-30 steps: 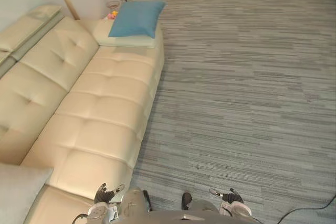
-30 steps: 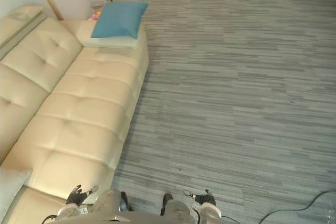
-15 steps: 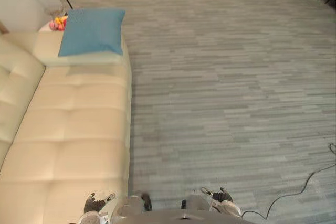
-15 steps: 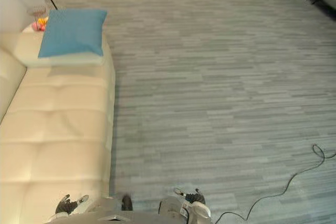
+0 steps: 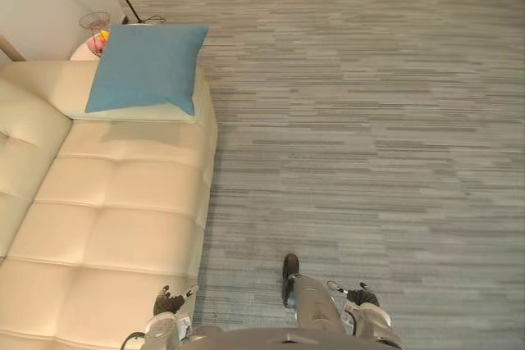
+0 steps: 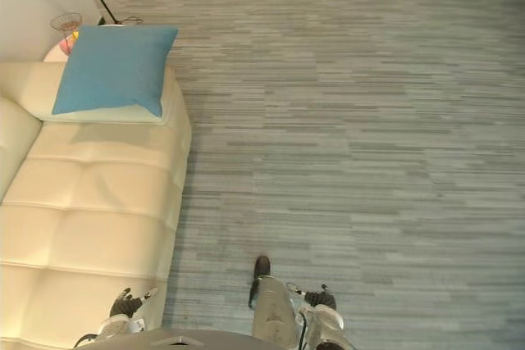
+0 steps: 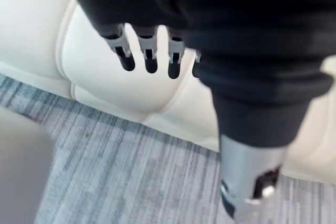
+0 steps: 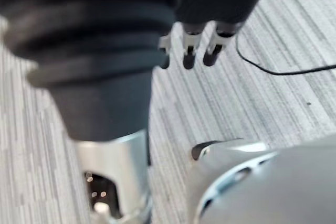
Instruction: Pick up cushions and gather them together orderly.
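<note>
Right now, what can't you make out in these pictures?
- Sofa: cut off by the eye views' left and bottom edges.
- Pale pad under blue cushion: mostly covered; cushion or armrest, unclear.
- Pink-and-yellow things behind it: too small, partly hidden.

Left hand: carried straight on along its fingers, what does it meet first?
Probably the cream sofa: in its wrist view the left hand points its open fingers at the seat's front edge, just above the carpet. Depth is unclear.
</note>
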### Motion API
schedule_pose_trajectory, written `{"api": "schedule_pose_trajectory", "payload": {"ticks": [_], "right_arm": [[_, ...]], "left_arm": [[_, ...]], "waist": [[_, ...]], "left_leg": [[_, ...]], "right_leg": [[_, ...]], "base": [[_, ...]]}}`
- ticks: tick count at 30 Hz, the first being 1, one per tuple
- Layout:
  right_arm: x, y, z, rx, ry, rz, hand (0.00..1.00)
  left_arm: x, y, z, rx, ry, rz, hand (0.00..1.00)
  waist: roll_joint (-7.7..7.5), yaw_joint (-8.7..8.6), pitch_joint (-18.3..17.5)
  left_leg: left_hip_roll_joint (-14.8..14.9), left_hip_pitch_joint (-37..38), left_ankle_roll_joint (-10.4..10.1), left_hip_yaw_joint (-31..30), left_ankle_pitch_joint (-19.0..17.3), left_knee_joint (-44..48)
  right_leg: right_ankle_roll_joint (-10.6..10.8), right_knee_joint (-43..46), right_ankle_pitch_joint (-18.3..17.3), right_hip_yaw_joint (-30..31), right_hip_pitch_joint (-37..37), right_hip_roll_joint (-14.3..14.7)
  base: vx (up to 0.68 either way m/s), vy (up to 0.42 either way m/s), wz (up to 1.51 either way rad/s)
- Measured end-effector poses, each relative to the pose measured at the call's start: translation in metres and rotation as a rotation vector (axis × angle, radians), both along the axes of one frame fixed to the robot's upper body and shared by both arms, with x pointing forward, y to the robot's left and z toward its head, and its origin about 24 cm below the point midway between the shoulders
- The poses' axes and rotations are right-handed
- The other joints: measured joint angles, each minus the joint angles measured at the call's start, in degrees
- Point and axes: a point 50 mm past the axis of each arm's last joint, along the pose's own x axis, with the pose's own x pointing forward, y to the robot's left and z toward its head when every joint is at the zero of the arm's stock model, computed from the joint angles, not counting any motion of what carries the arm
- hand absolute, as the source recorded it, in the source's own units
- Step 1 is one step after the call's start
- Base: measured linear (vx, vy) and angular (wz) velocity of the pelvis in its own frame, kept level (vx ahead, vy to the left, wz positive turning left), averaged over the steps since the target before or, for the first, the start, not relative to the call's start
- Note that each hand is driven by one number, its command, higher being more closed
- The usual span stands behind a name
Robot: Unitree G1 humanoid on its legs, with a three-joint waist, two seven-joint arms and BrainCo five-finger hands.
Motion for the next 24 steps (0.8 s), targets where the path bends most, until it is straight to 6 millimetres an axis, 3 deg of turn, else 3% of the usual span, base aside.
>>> {"api": "schedule_pose_trajectory", "payload": {"ticks": [1, 3, 5, 7, 9, 11, 12, 14, 15, 16, 17, 18, 19, 20, 21, 22, 24], "right_arm": [[0.000, 0.003, 0.000, 0.000, 0.002, 0.014, 0.00], [-0.002, 0.011, -0.003, 0.020, 0.009, 0.028, 0.00], [-0.004, 0.013, -0.003, 0.021, 0.014, 0.031, 0.00], [-0.004, 0.013, -0.004, 0.035, 0.013, 0.009, 0.00], [-0.004, 0.012, -0.004, 0.047, 0.015, -0.012, 0.00], [-0.004, 0.009, -0.003, 0.045, 0.010, -0.029, 0.00], [-0.003, 0.009, -0.003, 0.044, 0.011, -0.028, 0.00], [-0.003, 0.010, -0.004, 0.046, 0.020, -0.018, 0.00], [-0.003, 0.018, -0.007, 0.065, 0.035, 0.002, 0.00], [-0.006, 0.021, -0.009, 0.071, 0.045, 0.007, 0.00], [-0.008, 0.024, -0.010, 0.078, 0.050, 0.012, 0.00], [-0.007, 0.025, -0.010, 0.078, 0.050, 0.020, 0.00], [-0.006, 0.028, -0.011, 0.084, 0.055, 0.023, 0.00], [-0.007, 0.031, -0.012, 0.096, 0.063, 0.025, 0.00], [-0.006, 0.031, -0.011, 0.092, 0.055, 0.027, 0.00], [-0.006, 0.030, -0.011, 0.088, 0.056, 0.034, 0.00], [-0.004, 0.028, -0.010, 0.075, 0.053, 0.055, 0.00]], "left_arm": [[0.001, 0.000, 0.001, -0.001, -0.008, 0.008, 0.00], [0.007, 0.001, 0.003, 0.000, -0.025, -0.009, 0.00], [0.015, 0.000, 0.006, 0.005, -0.056, -0.057, 0.00], [0.016, 0.000, 0.007, 0.010, -0.064, -0.076, 0.00], [0.020, -0.001, 0.008, 0.017, -0.074, -0.097, 0.00], [0.022, -0.005, 0.009, 0.024, -0.078, -0.134, 0.00], [0.022, -0.006, 0.009, 0.022, -0.080, -0.136, 0.00], [0.024, -0.005, 0.010, 0.025, -0.085, -0.141, 0.00], [0.026, 0.001, 0.011, 0.042, -0.088, -0.145, 0.00], [0.026, 0.004, 0.011, 0.052, -0.089, -0.146, 0.00], [0.026, 0.008, 0.011, 0.061, -0.085, -0.148, 0.00], [0.024, 0.008, 0.011, 0.062, -0.080, -0.148, 0.00], [0.023, 0.008, 0.010, 0.060, -0.074, -0.147, 0.00], [0.022, 0.009, 0.009, 0.062, -0.066, -0.152, 0.00], [0.021, 0.011, 0.008, 0.068, -0.054, -0.163, 0.00], [0.018, 0.011, 0.007, 0.070, -0.036, -0.176, 0.00], [0.014, 0.012, 0.005, 0.074, -0.015, -0.196, 0.00]], "waist": [[0.15, 0.52, 0.29], [0.28, 1.28, 0.52], [-0.74, 1.88, 0.98], [-0.89, 2.02, 1.06], [-1.12, 2.33, 1.19], [-0.69, 2.94, 0.97], [-0.38, 3.29, 0.81], [-1.02, 4.10, 0.52], [-3.16, 4.58, -0.18], [-4.41, 4.52, -0.46], [-5.46, 4.55, -1.02], [-5.36, 4.70, -1.44], [-5.30, 4.60, -1.41], [-5.45, 4.18, -1.20], [-5.71, 3.45, -1.13], [-5.20, 3.07, -0.77], [-4.77, 3.08, -0.35]], "left_leg": [[2.26, -4.06, -0.90, 1.09, 6.73, 8.51], [6.10, -8.43, 1.31, 6.43, 4.05, 19.03], [5.93, -12.97, 1.67, 11.77, -0.47, 18.78], [4.57, -16.25, 1.87, 15.21, -3.52, 9.56], [1.50, -17.69, 1.89, 17.48, -3.44, -7.60], [-2.10, -17.75, 0.66, 16.73, 2.41, -28.99], [-2.15, -18.73, 0.79, 15.94, 3.44, -31.28], [-2.71, -18.88, 2.53, 14.04, 10.15, -31.90], [-5.25, -17.53, 5.98, 13.95, 12.33, -31.11], [-6.23, -17.42, 6.88, 14.21, 10.96, -30.19], [-7.01, -17.37, 7.64, 14.85, 8.31, -28.19], [-6.82, -16.81, 7.87, 15.55, 5.71, -26.35], [-6.84, -15.63, 8.16, 15.83, 3.79, -25.37], [-7.02, -13.48, 8.74, 15.93, 2.37, -24.68], [-7.43, -10.39, 9.00, 15.91, 0.87, -24.69], [-7.85, -6.82, 9.16, 15.65, -0.14, -25.18], [-8.27, 2.91, 9.15, 15.31, -0.29, -31.14]], "right_leg": [[-1.15, -0.84, -1.41, 0.25, 2.73, 1.35], [-2.77, -3.13, -3.35, 0.46, 8.56, 3.03], [-2.77, -8.20, -4.97, 1.08, 16.42, 2.88], [-1.80, -11.37, -4.67, 0.94, 20.40, 2.24], [-0.74, -14.02, -5.10, 0.84, 23.66, 1.06], [1.10, -17.21, -6.08, 1.06, 26.68, 0.56], [1.82, -17.63, -6.68, 1.28, 27.14, 0.80], [3.50, -17.55, -9.02, 2.68, 29.12, 0.59], [4.39, -16.31, -11.82, 3.94, 30.56, -1.87], [4.23, -15.15, -12.59, 4.25, 30.49, -2.94], [4.60, -11.03, -13.11, 5.54, 29.07, -4.10], [5.18, -3.02, -13.28, 7.67, 25.88, -4.57], [7.62, 6.34, -12.81, 9.22, 22.38, -4.96], [12.12, 18.00, -10.78, 11.11, 18.16, -5.65], [15.25, 28.87, -8.87, 11.82, 14.89, -6.18], [14.42, 35.55, -8.96, 10.19, 13.25, -7.34], [8.01, 39.31, -12.74, 2.98, 10.18, -9.39]], "base": [[0.52, -0.259, -0.14], [0.51, -0.198, -0.24], [0.51, -0.157, -0.03], [0.41, -0.061, 0.01], [0.40, 0.009, 0.01], [0.41, 0.098, -0.05], [0.43, 0.176, -0.26], [0.46, 0.217, -0.33], [0.51, 0.198, -0.25], [0.51, 0.174, -0.26], [0.49, 0.178, -0.23], [0.48, 0.198, -0.30], [0.57, 0.258, -0.23], [0.39, 0.164, -0.01], [0.49, 0.175, 0.19], [0.50, 0.140, 0.21], [0.51, 0.117, 0.09]]}}
